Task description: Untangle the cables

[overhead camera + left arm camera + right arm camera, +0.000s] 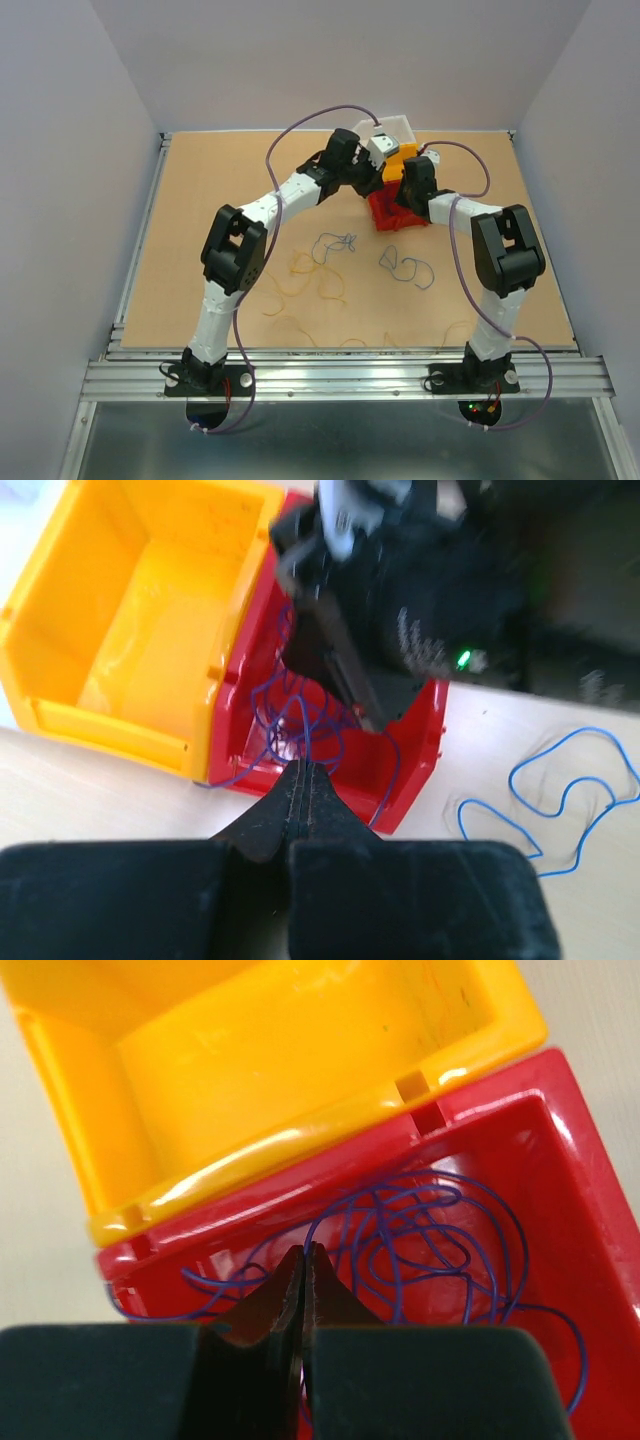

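Sorting looks partly done. On the left of the matte tan tabletop [200, 180], hair-thin yellow cables [300, 268] lie in loose curls. Just right of them, blue cables [335, 243] loop, probably not yet sorted. Further right, springy purple cables [400, 1230] sit coiled in the glossy red bin [570, 1190], against the yellow bin [300, 1050]. The left tool [303, 780] and right tool [303, 1265] are pinched closed there, but I cannot tell if either grips a strand.

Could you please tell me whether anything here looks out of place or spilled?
Yes. The purple cable is bunched in the red bin, yet some loops spill over its walls. A blue cable lies loose on the table beside it.
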`<state>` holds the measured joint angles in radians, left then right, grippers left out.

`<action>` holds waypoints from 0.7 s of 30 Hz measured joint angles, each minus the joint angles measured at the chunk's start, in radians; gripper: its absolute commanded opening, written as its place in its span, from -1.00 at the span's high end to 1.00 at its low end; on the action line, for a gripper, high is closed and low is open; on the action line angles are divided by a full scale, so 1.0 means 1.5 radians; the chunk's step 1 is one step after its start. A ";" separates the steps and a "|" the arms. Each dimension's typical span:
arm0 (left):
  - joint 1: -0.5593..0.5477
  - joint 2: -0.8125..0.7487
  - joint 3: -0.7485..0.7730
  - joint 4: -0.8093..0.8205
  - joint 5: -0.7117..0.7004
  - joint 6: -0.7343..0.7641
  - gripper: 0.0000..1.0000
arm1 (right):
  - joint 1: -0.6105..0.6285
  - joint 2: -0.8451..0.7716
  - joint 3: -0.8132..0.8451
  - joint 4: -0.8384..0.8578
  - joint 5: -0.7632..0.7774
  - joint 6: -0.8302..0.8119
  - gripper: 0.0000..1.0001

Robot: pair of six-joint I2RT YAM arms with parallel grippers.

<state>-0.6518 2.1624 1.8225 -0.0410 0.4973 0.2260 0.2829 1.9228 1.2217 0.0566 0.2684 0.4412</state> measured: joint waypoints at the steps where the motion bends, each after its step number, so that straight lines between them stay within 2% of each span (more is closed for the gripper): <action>1: -0.001 0.000 0.011 -0.003 0.001 0.000 1.00 | 0.000 0.004 0.002 -0.006 0.003 0.000 0.99; 8: -0.030 0.000 0.041 0.010 -0.001 0.004 1.00 | 0.000 0.018 0.007 -0.056 0.027 0.001 0.94; 11: -0.045 0.000 0.037 0.016 -0.006 0.003 1.00 | 0.000 0.009 0.007 -0.067 0.036 0.003 0.76; 12: -0.049 0.000 0.036 0.020 -0.008 0.003 1.00 | 0.000 0.002 0.007 -0.069 0.038 0.003 0.64; 17: -0.051 0.000 0.024 0.051 -0.024 -0.001 1.00 | 0.000 -0.068 0.006 -0.070 0.047 0.004 0.49; 18: -0.049 0.000 0.022 0.063 -0.018 -0.001 1.00 | 0.000 -0.084 0.005 -0.069 0.048 0.005 0.38; 21: -0.045 0.000 0.019 0.090 -0.035 -0.004 1.00 | -0.004 -0.112 0.003 -0.067 0.049 0.007 0.22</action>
<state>-0.7189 2.1620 1.8515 0.0940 0.4442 0.2195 0.2771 1.7550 1.2255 -0.0441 0.3424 0.4511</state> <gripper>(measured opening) 0.017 0.310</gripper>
